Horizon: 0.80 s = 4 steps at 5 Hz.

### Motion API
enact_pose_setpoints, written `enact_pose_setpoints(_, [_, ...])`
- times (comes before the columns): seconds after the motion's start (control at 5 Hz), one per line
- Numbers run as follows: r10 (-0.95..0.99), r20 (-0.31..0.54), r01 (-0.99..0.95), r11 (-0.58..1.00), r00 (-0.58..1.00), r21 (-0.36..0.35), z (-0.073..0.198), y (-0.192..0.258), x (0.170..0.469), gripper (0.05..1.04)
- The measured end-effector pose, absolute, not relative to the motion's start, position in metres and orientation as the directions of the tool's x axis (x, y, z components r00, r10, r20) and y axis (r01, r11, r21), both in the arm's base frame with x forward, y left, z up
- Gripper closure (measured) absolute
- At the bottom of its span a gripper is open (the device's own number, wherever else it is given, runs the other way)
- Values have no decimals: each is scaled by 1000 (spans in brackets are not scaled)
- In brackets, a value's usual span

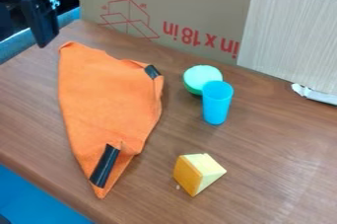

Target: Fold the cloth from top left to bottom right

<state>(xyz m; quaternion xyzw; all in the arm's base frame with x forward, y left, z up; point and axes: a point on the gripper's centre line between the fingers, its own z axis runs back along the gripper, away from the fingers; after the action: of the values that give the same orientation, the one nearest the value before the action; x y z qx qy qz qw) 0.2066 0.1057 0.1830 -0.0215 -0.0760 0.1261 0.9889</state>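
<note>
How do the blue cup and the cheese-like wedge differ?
The blue cup is round and tall, while the wedge is flat-faced and angular. The cup is one even blue; the wedge is orange on one face and pale yellow on others. The cup stands against the green round item in this view, whereas the wedge sits apart from other things. Both rest on the brown table.

Orange cloth [105, 102] lies partly folded on the wooden table [276, 156], black strips at its right corner and near its lower tip. Gripper [43, 45] hangs at upper left, above the table. Blue cup [217, 103] stands upright before a green round object [200, 76]; cheese-like wedge [197, 172] sits nearer the camera.
</note>
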Motion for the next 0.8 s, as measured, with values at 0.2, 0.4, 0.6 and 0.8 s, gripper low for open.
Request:
enact_pose_setpoints(0.2, [290,193,-279,957,937,-82,173,127,232,84])
enact_pose_setpoints(0.4, [327,322,-317,945,888,-86,170,149,251,84])
enact_pose_setpoints(0.6, [350,420,-347,934,837,-86,158,166,264,84])
enact_pose_setpoints(0.8, [371,436,-381,922,820,-68,142,183,275,84])
